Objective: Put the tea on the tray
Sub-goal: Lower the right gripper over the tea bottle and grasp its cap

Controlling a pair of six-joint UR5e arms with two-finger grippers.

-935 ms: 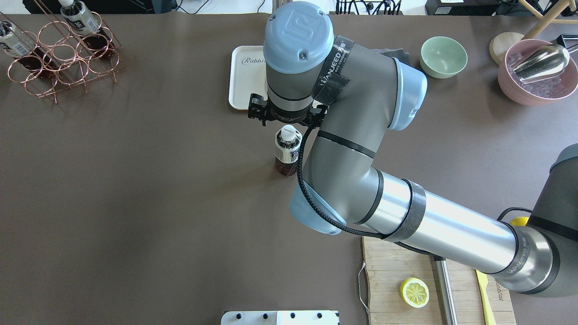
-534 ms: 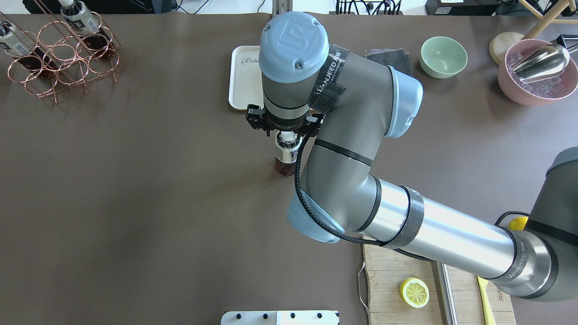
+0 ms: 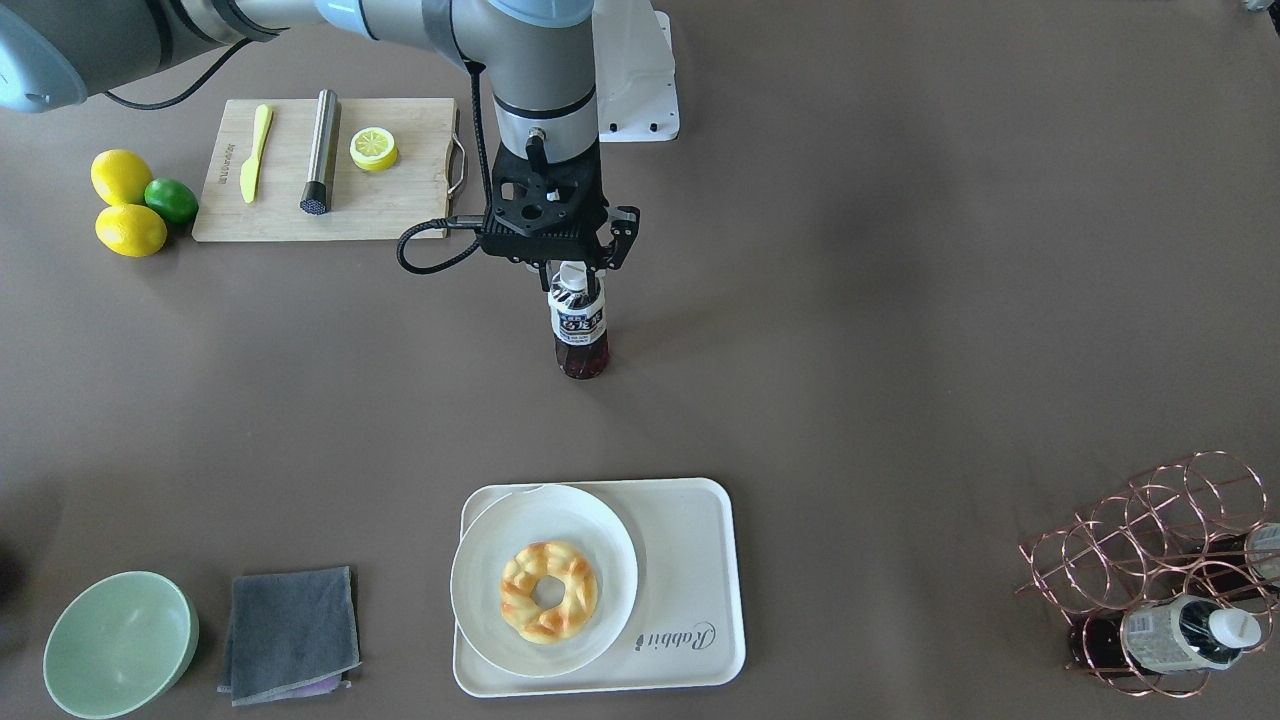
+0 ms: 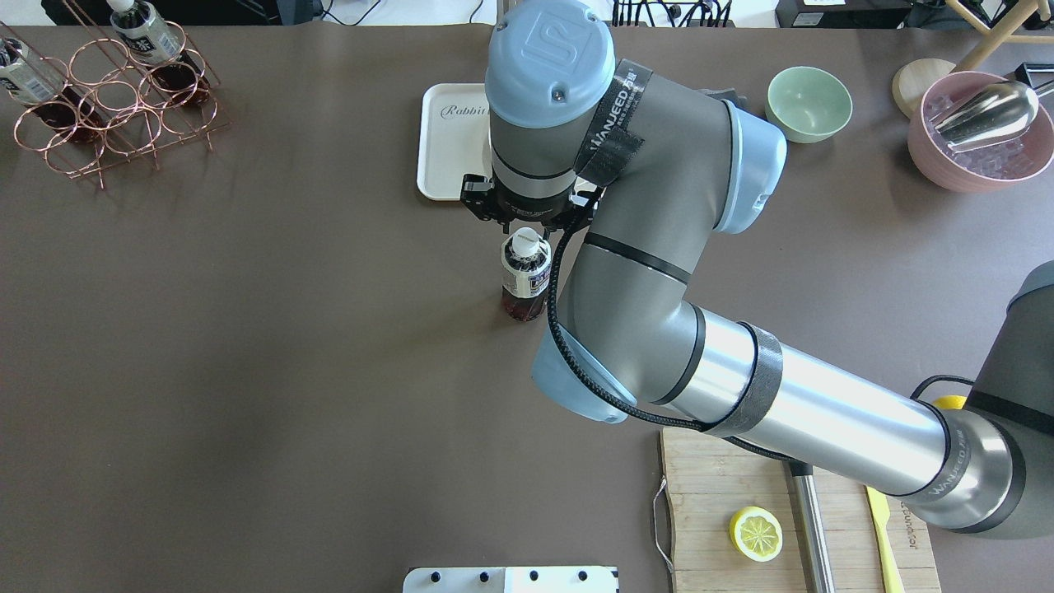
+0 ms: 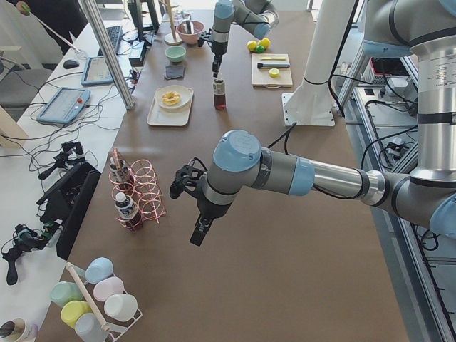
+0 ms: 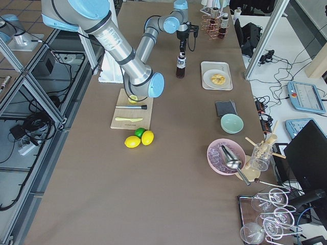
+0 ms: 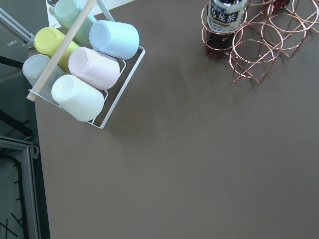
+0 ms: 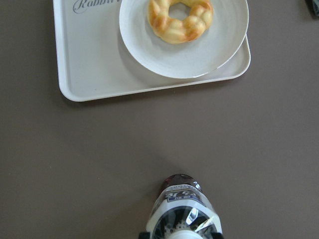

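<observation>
Right now you have the tea [image 3: 578, 325] standing upright on the brown table [image 3: 900, 300], out in the middle and not on the tray [image 3: 700, 560]. You can see its white cap on top, the label below it and the dark liquid at the foot. The right gripper [image 3: 572, 262] hangs straight down, directly over that cap. Look at the right wrist view: a dark fingertip [image 8: 142, 235] shows at each side of the bottle's shoulder, set wider than the cap, and the claw is partly closed around it. Whether the fingers brush the cap, you cannot tell from these views.

The tray lies well apart from the tea, toward your side of the table, with one long side facing the bottle. A round white plate [image 3: 480, 560] sits on the half of the tray away from the word "Rabbit", and a glazed ring doughnut [image 3: 548, 590] lies on it.

On the robot's side of the tea you find a wooden cutting board [image 3: 400, 200] with a lemon half [image 3: 373, 147] on it.

The left gripper [image 5: 197, 239] hovers above the table near a copper wire rack [image 5: 142, 189], far from the tea. It appears only in the side view, so you cannot tell whether that claw is released or clenched.
</observation>
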